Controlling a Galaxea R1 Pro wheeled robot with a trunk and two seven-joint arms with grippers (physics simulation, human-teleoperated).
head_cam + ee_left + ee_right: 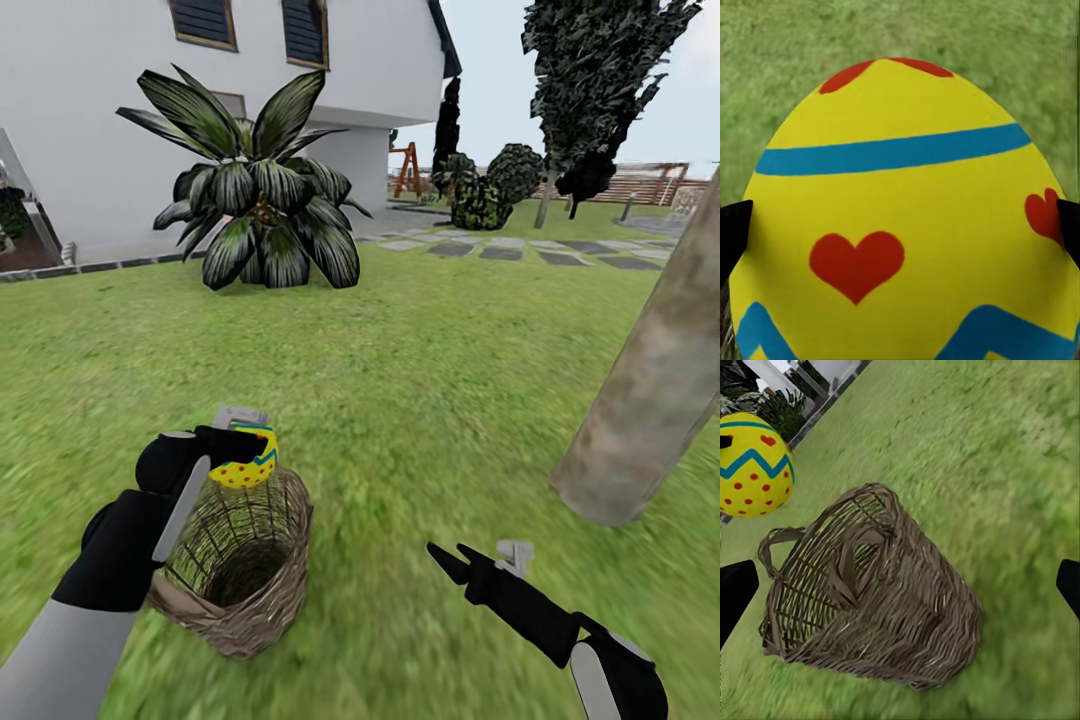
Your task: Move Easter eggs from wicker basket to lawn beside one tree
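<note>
The left gripper (243, 447) has its jaws pinching one Easter egg (246, 461), held just above the rim of the wicker basket (238, 565), which sits on the lawn (400, 360) at about 7 o'clock in the head view; this looks like the lifting-out step. The right gripper (447, 558) hangs over the grass at 5 o'clock with its jaws spread and nothing between them. The next move calls for carrying the egg toward the bare tree trunk (655, 400) at 3 o'clock and setting it on the grass at its base; whether other eggs remain in the basket I cannot tell.
</note>
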